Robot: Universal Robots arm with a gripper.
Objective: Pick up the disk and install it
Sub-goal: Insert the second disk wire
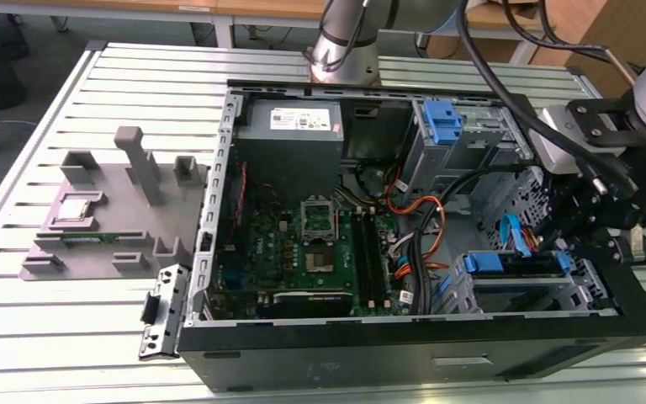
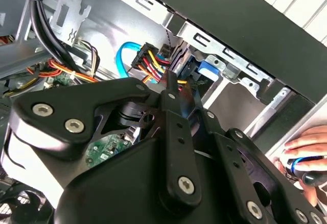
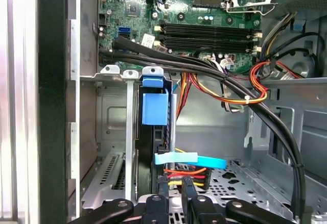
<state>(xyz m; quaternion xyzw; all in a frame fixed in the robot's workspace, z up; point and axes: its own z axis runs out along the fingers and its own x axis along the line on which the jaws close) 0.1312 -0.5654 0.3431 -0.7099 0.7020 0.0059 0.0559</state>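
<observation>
The gripper (image 3: 172,201) sits right at the near end of the disk (image 3: 153,150). It is not clamped on the drive. In the first wrist view the disk stands on edge in the drive cage (image 3: 110,132), straight ahead of the gripper. Its long axis runs away toward the motherboard (image 3: 194,9), and its blue rail tab (image 3: 154,107) faces the camera. A light-blue data cable (image 3: 194,159) and a bundle of red, yellow and black power leads (image 3: 184,175) lie just beside the end nearest the gripper.

In the exterior view the disk (image 1: 514,263) is at the lower right of the frame. It lies across the cage of the open computer case (image 1: 413,353), with the gripper (image 1: 598,240) touching or just off its right-hand end. The arm (image 1: 346,42) rises at top centre and crosses over the case. Its wrist hangs at the right edge, tipped down and inward toward the cage.

A person's hand (image 2: 306,150) holds a dark device beyond the case rim in the second wrist view. The case lies on a slatted metal table (image 1: 76,337).
</observation>
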